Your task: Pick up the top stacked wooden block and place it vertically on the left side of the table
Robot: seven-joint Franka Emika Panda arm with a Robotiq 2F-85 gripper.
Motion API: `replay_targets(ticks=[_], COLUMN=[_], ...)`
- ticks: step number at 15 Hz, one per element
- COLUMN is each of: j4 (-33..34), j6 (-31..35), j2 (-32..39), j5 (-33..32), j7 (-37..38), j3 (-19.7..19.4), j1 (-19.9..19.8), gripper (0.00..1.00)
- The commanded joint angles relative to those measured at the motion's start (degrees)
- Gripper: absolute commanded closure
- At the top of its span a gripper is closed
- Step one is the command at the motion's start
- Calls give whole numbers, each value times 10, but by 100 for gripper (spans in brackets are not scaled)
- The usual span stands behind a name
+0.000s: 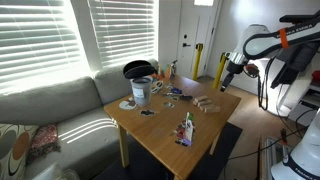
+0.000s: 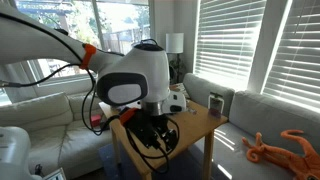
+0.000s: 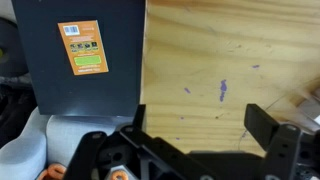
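Observation:
The light-brown wooden table [image 1: 170, 125] stands in front of the grey sofa. The stacked wooden blocks [image 1: 207, 105] lie near its right edge, small and hard to make out. My gripper [image 1: 226, 74] hangs above the table just inside that edge, apart from the blocks. In the wrist view my gripper [image 3: 200, 125] is open and empty over bare table wood [image 3: 200, 60] with purple marks. In an exterior view the arm's body hides most of the table [image 2: 195, 125] and the blocks.
A black bowl [image 1: 138, 69], a white can [image 1: 140, 92], a bottle [image 1: 173, 68] and a small green item [image 1: 186, 128] stand on the table. The grey sofa [image 1: 60, 110] is beside it. A dark panel with an orange label [image 3: 85, 50] lies off the table edge.

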Motion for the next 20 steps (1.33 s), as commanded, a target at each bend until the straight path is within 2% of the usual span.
replay_targets(ticks=[1,17,20], j4=[1,1,-8], j6=[-1,-1,28], j2=[2,2,-30], j5=[6,6,-4], j7=[-5,-5,-32], j3=[11,11,37], j1=[-11,-11,10], gripper=[0,0,0])
